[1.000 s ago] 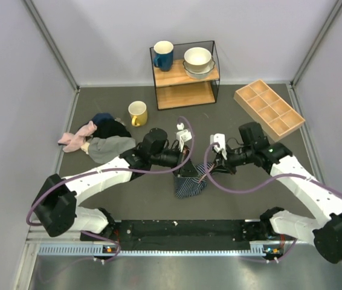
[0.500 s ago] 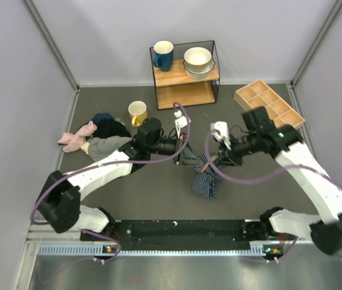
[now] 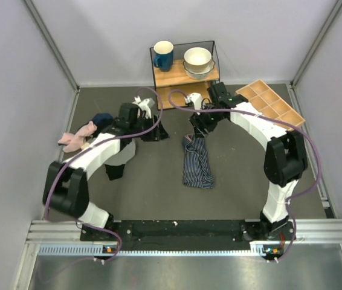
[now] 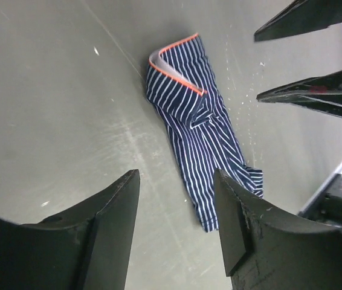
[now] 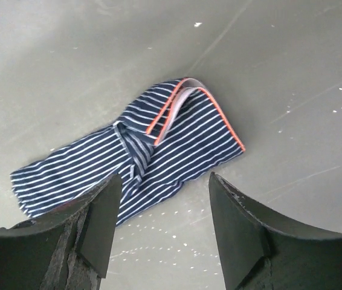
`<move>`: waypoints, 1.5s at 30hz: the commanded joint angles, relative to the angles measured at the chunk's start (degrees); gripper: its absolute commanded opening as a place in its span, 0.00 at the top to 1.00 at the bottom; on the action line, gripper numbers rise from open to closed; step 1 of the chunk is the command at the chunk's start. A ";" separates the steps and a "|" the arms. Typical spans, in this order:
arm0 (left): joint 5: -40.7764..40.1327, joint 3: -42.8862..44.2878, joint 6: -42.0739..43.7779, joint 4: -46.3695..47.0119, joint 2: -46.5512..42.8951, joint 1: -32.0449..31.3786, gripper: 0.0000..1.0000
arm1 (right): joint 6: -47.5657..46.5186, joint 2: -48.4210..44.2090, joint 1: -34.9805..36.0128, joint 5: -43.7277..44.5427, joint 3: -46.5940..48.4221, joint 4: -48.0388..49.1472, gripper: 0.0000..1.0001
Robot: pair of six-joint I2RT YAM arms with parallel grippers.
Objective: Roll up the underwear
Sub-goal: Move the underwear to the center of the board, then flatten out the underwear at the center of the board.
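Soft striped underwear point(image 3: 196, 164) lies long and creased; left gripper point(image 4: 176, 205), right gripper point(image 5: 164, 199) jaws wide.

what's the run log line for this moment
phase: roll not started | underwear: laid out in a long strip, unrolled, unheld | left tool: open, empty | right tool: open, empty

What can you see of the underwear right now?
The underwear is soft navy fabric with thin white stripes, orange-trimmed with a pale band at its far end. It lies unrolled, a long narrow folded strip with a creased flap midway, flat on the dark table. Nothing else visibly touches it.
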 commanded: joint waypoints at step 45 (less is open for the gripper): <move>-14.56 -12.27 25.93 -12.24 -35.15 -0.03 0.28 | 13.41 7.31 1.12 -9.70 -1.98 10.33 0.44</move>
